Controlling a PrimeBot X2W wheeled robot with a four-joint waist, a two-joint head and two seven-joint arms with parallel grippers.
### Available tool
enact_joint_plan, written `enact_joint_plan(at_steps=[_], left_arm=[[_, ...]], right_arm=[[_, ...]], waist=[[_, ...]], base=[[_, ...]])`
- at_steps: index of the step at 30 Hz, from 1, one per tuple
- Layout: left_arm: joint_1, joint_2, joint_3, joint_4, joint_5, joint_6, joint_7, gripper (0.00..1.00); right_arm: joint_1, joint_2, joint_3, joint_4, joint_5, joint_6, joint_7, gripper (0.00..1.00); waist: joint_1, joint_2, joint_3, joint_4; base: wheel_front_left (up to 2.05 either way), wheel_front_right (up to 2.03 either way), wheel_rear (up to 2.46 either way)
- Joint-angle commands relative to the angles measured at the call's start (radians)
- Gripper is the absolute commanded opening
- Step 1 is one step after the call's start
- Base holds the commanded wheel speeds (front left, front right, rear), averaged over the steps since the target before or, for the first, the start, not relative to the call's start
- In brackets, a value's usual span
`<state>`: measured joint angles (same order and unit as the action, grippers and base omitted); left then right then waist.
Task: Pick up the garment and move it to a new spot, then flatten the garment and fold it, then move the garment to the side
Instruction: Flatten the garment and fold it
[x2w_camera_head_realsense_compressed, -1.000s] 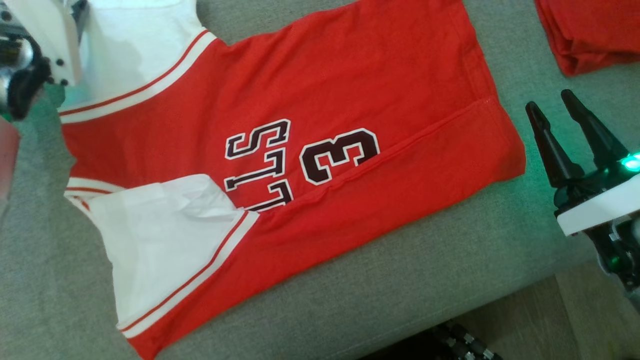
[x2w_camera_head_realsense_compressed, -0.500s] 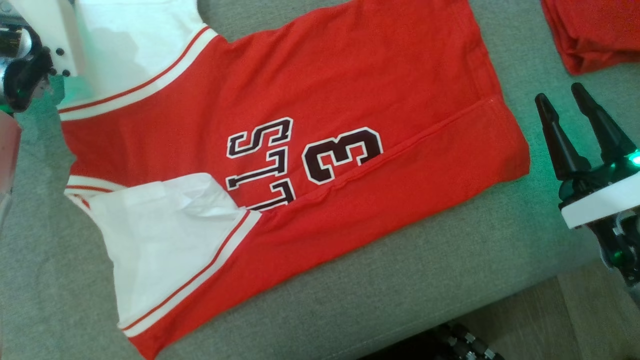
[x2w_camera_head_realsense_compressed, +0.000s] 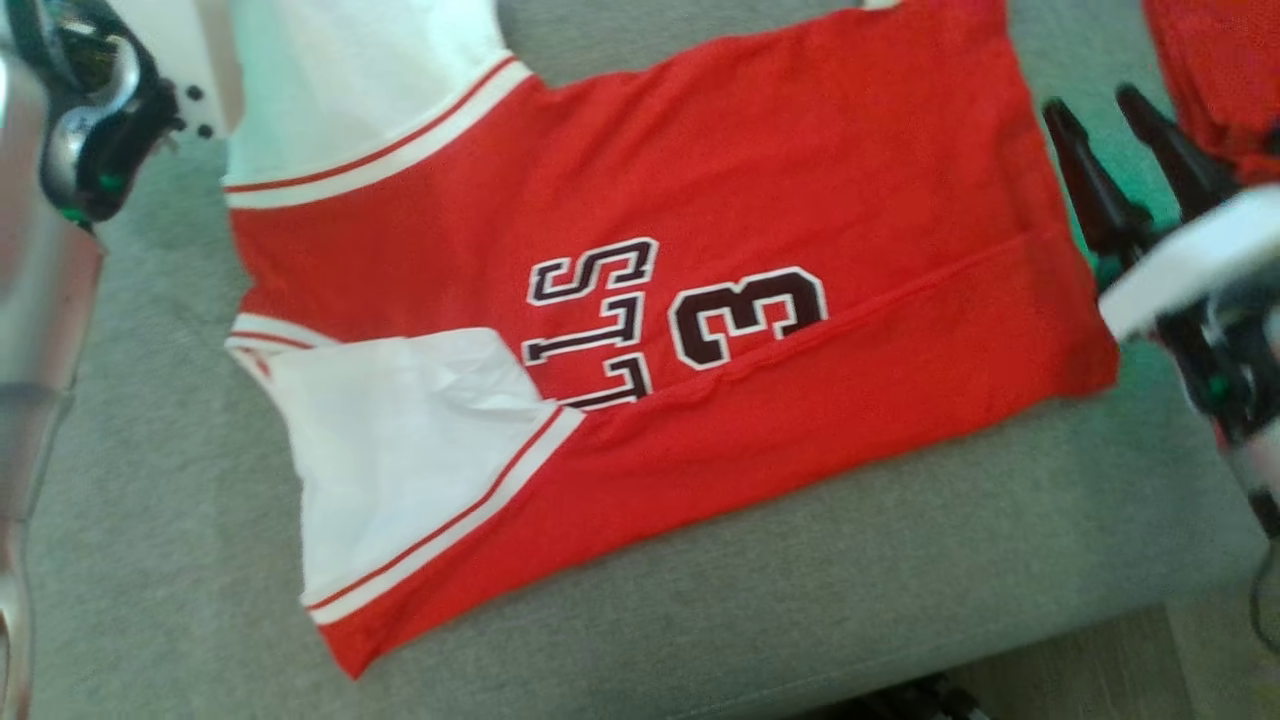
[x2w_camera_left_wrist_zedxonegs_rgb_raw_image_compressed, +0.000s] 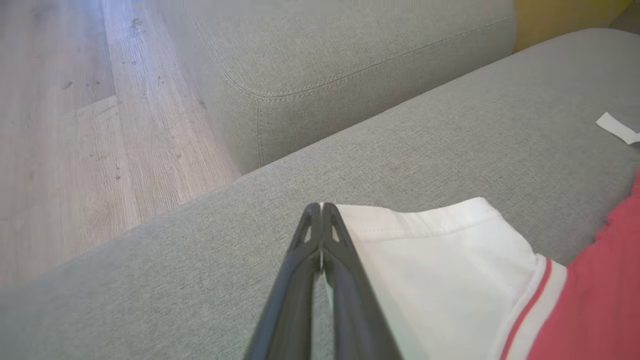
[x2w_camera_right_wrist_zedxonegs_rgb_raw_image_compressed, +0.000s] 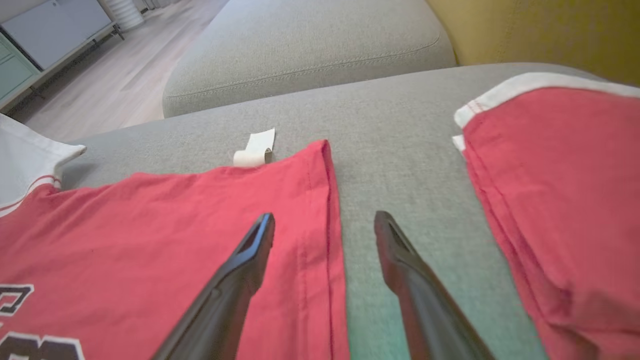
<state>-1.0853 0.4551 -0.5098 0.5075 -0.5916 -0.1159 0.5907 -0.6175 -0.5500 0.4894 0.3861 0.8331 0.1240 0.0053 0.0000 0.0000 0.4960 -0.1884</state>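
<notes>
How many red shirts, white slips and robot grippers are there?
Red shirts: 2, the spread jersey and the other red shirt
White slips: 1, the white slip
Robot grippers: 2, the left gripper and the right gripper
Total: 5

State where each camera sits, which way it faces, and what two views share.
Head view: high up, looking down on the jersey on the sofa; left arm, open right claw.
Left wrist view: low, along the shut left claw on the white sleeve, toward the floor.
Right wrist view: along the open right claw astride the jersey's hem.
Shared: both wrist views show the paper slip.
</notes>
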Motion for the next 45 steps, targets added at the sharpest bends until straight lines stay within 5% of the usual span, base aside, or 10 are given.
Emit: enact_joint_plan(at_steps=[1,12,33,38,41,44,45], left_arm=[[-0.030,0.034,0.025,-0.048,-0.007,-0.005,-0.007,0.00],[-0.017,0.015,-0.030,-0.153,-0.028,-0.011,-0.010,0.00],[-0.025,0.015,-0.054,-0.177,-0.041,-0.012,-0.021,0.00],[-0.029,0.012,-0.057,-0.171,-0.044,-0.012,-0.025,0.00],[-0.029,0.012,-0.058,-0.169,-0.046,-0.010,-0.028,0.00],[-0.029,0.014,-0.057,-0.167,-0.047,-0.008,-0.032,0.00],[-0.029,0.014,-0.057,-0.167,-0.046,-0.007,-0.036,0.00]], right_arm=[[-0.023,-0.006,0.010,0.011,-0.010,0.007,0.015,1.00],[-0.231,0.052,0.074,0.266,-0.023,0.007,0.054,1.00],[-0.414,0.065,0.192,0.497,0.011,0.007,0.089,0.99],[-0.436,0.070,0.213,0.538,0.018,0.007,0.110,0.77],[-0.442,0.071,0.225,0.548,0.023,0.007,0.111,0.47],[-0.448,0.069,0.235,0.553,0.028,0.007,0.110,0.00],[-0.451,0.068,0.239,0.552,0.029,0.007,0.107,0.00]], waist=[[0.0000,0.0000,-0.010,0.027],[0.0000,0.0000,-0.021,0.116],[0.0000,0.0000,-0.009,0.147],[0.0000,0.0000,-0.008,0.155],[0.0000,0.0000,-0.009,0.157],[0.0000,0.0000,-0.009,0.158],[0.0000,0.0000,-0.009,0.158]], base=[[0.00,0.00,0.00],[0.00,0.00,0.00],[0.00,0.00,0.00],[0.00,0.00,0.00],[0.00,0.00,0.00],[0.00,0.00,0.00],[0.00,0.00,0.00]])
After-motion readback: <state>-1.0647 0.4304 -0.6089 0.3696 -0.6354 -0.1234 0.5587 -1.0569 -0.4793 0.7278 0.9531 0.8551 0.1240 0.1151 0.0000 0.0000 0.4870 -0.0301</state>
